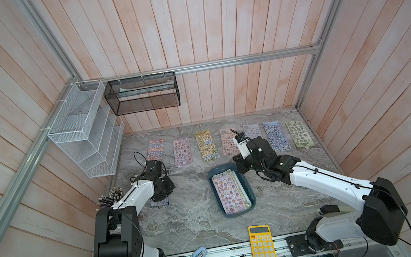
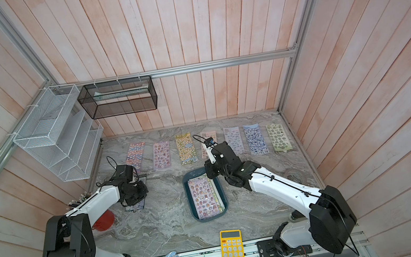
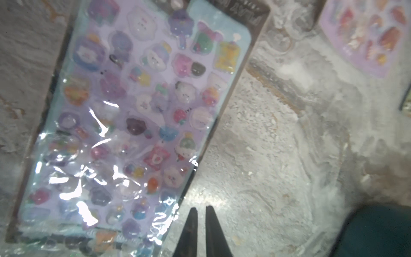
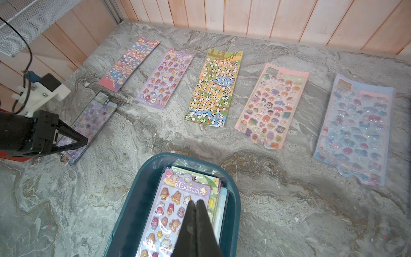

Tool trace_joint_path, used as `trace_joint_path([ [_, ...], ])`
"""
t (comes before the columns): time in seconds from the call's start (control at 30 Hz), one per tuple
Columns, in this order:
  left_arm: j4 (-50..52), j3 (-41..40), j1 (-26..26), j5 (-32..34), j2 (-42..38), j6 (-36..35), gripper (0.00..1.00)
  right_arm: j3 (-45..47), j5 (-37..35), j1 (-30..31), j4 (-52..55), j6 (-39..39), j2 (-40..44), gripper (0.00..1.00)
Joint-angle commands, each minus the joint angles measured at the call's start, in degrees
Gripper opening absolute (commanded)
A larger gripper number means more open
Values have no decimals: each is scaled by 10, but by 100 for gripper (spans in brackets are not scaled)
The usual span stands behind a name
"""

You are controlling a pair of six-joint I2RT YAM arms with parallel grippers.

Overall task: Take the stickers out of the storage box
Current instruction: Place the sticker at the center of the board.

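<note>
The dark teal storage box (image 1: 215, 189) (image 4: 133, 211) sits mid-table with a stack of stickers (image 1: 230, 193) (image 4: 169, 213) in it, a lilac "3D" sheet on top. My right gripper (image 4: 195, 201) hovers shut and empty over the box's far end. Several sticker sheets lie in a row along the back of the table, from a red-blue one (image 1: 157, 149) to a green one (image 1: 300, 134). A lilac sheet (image 3: 133, 111) (image 4: 93, 118) lies flat on the table at the left. My left gripper (image 3: 201, 209) is just beside its edge, jaws slightly apart, holding nothing.
A yellow calculator (image 1: 262, 244) and a small blue stapler (image 1: 199, 254) lie at the front edge. A cup of pens (image 1: 110, 198) and a red cup (image 2: 104, 220) stand by the left arm. A white wire rack (image 1: 82, 132) and black mesh basket (image 1: 141, 94) hang on the walls.
</note>
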State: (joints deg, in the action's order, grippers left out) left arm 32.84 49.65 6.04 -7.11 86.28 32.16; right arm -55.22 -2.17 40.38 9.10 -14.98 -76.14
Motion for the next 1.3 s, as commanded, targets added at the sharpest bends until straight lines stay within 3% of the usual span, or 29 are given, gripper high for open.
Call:
trace_joint_path([
  [0.0, 21, 39, 4, 0, -27, -3, 17, -16, 6, 3, 13, 2, -10, 0],
  [0.43, -6, 70, -26, 39, 53, -24, 23, -3, 2, 3, 18, 3, 1, 0],
  [0.67, -21, 72, -16, 10, 57, -4, 23, 9, -2, 3, 21, 3, -6, 0],
  [0.8, 7, 92, 44, 45, 31, -1, 32, 12, 12, 4, 30, 2, -35, 0],
  [0.9, -14, 81, 91, 23, -7, 4, 43, 14, 27, 11, 34, 0, -63, 2],
  [1.13, -28, 36, 210, 30, -71, 83, 59, 20, 22, 54, 52, 2, -127, 12],
  [1.27, -58, 20, 289, 31, -63, 128, 61, 23, -5, 64, 62, -13, -164, 0],
])
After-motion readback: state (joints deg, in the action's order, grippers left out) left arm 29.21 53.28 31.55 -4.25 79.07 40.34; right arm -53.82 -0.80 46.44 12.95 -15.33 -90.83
